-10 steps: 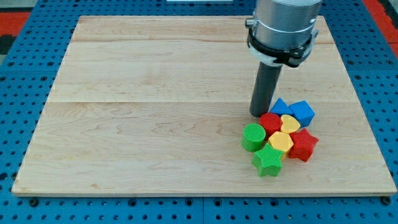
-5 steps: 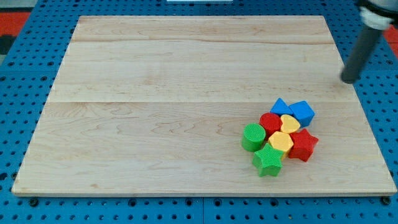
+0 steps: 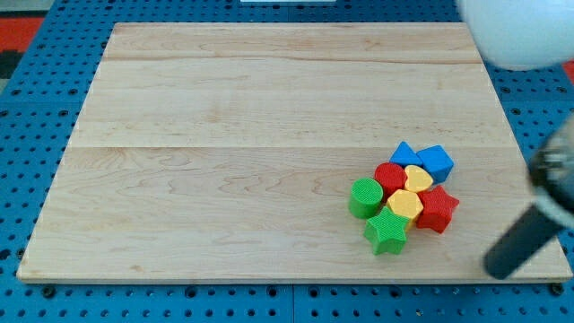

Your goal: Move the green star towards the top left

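The green star (image 3: 386,232) lies at the lower end of a tight cluster of blocks in the board's lower right. Touching it are a green cylinder (image 3: 365,197) up-left and a yellow hexagon (image 3: 405,205) up-right. My tip (image 3: 496,270) is blurred and sits near the board's bottom right corner, well to the right of and slightly below the star, apart from every block.
The cluster also holds a red star (image 3: 438,209), a red cylinder (image 3: 388,176), a yellow heart (image 3: 418,178), a blue triangle (image 3: 404,154) and a blue cube (image 3: 436,161). The wooden board (image 3: 224,135) lies on a blue pegboard. A white arm part (image 3: 516,31) fills the top right.
My tip has swung from beside the cluster's top, out past the board's right edge, then down to the bottom right corner. The blocks have not moved.
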Available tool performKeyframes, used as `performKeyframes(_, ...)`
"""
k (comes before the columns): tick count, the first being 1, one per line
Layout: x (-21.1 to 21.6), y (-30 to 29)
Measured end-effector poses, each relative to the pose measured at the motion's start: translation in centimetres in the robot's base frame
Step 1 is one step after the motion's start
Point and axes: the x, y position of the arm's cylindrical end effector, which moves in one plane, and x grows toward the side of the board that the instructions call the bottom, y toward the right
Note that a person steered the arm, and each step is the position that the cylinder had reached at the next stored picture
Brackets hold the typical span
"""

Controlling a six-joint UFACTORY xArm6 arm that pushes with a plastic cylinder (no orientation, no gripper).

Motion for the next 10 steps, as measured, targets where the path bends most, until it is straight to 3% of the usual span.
performKeyframes(4,-7.7,-16.2)
performKeyframes(6,-4.4,-18.9)
performKeyframes(8,-13.7,-26.1)
performKeyframes(9,-15.5,-28.2)
performKeyframes(10,-12.9,-28.5)
